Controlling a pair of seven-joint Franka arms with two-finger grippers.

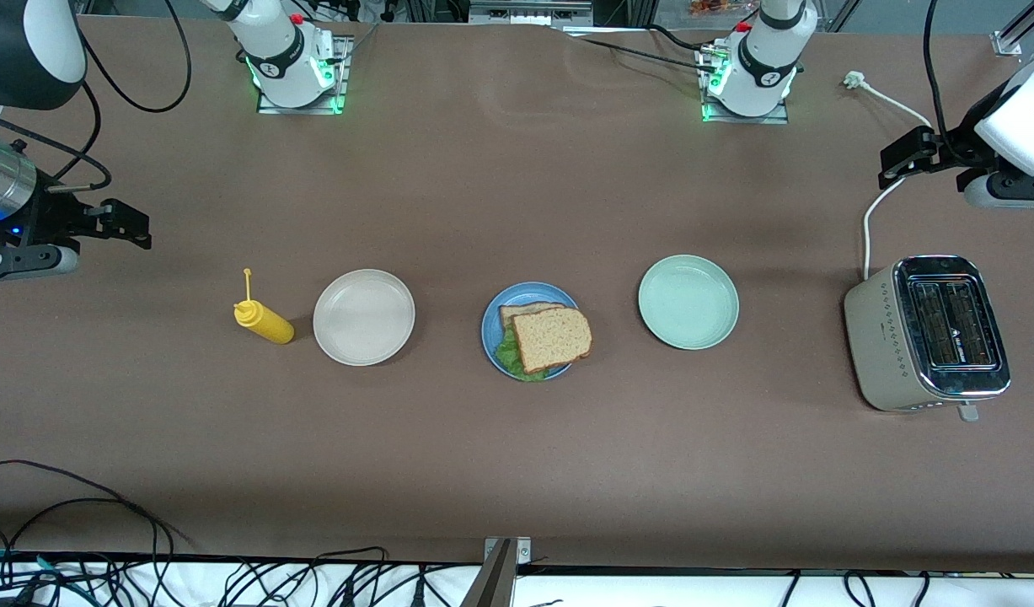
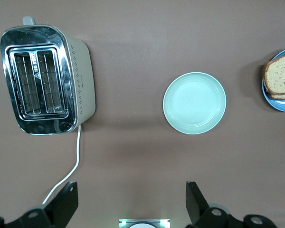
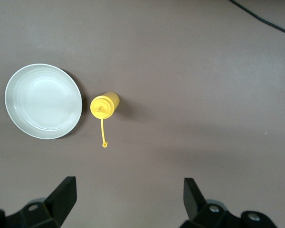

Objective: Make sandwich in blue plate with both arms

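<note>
From the front, the sandwich [image 1: 550,337] sits on the blue plate [image 1: 493,327], in the middle of the counter [image 1: 517,455] between the beige plate [image 1: 364,317] and the pale green plate [image 1: 688,302]. The top slice overhangs the rim on the green plate's side with lettuce poking out, so I judge any nudge could slide it off. Both arms wait high at the counter's ends: the right tool [image 1: 125,223] over bare counter, the left tool [image 1: 904,160] above the toaster [image 1: 925,333] and its cord, which could snag on a descent.

The left wrist view shows the left tool [image 2: 130,202] spread wide and empty, with open counter around the green plate.

The right wrist view shows the right tool [image 3: 128,199] wide and empty too; the yellow squeeze bottle [image 3: 104,105], just beside the beige plate, could tip if brushed.
</note>
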